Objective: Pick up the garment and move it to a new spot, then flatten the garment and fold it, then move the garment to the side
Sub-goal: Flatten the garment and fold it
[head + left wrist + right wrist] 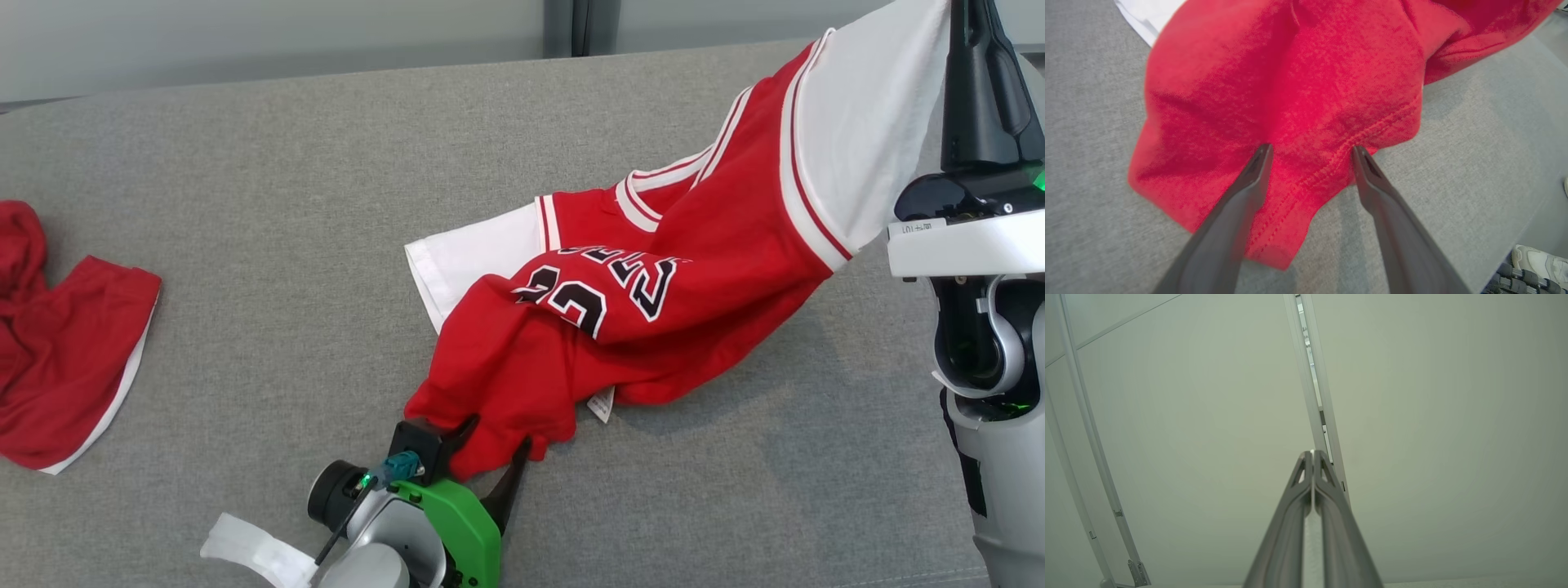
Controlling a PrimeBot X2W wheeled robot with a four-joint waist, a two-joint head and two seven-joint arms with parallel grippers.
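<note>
In left wrist view, straddles stitched hem of jersey [694, 269], left gripper [1310, 151] wide apart; far right, right gripper [1312, 453] clamped on its white sleeve.

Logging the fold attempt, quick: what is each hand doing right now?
Left hand: open, fingers astride the red hem of the jersey, not gripping.
Right hand: closed, holding the jersey's white sleeve up.

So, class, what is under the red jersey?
The grey fabric surface shows around the jersey and beneath its lifted end, which the right gripper holds up. Whatever lies under the crumpled lower part, by the open left gripper, is covered.
</note>
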